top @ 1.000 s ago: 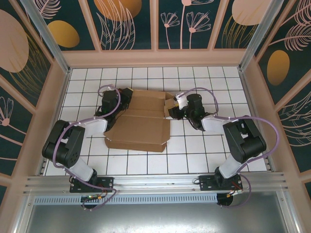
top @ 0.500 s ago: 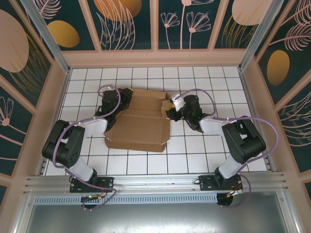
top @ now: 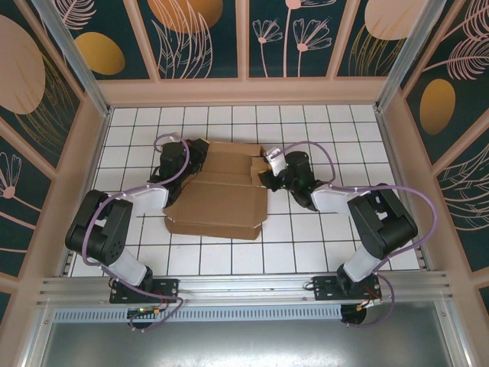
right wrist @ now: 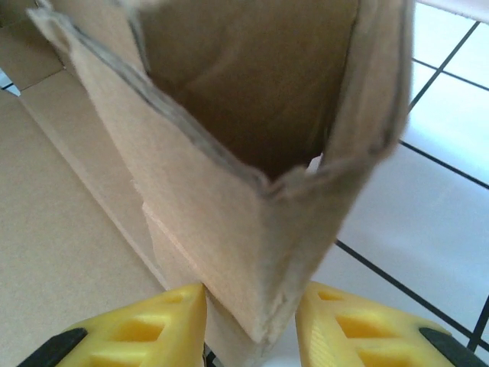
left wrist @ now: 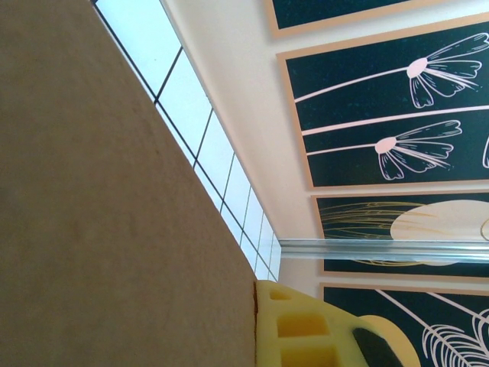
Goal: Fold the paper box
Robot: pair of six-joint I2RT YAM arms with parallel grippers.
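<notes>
We see both arms reaching in to the paper box at mid-table.

The paper box (top: 218,200) lies opened out on the white-tiled table (top: 306,245), about midway between the near and far edges and a little toward the left edge. Its broad near panel lies flat, and its narrower far part has creased flaps. We find the left gripper (top: 200,151) at the box's far left corner, on the cardboard, with its arm bent back toward the table's near left corner. The right gripper (top: 263,179) meets the box's right side, where a small flap (top: 263,160) stands up off the tiles. Its arm bends back toward the near right corner.
</notes>
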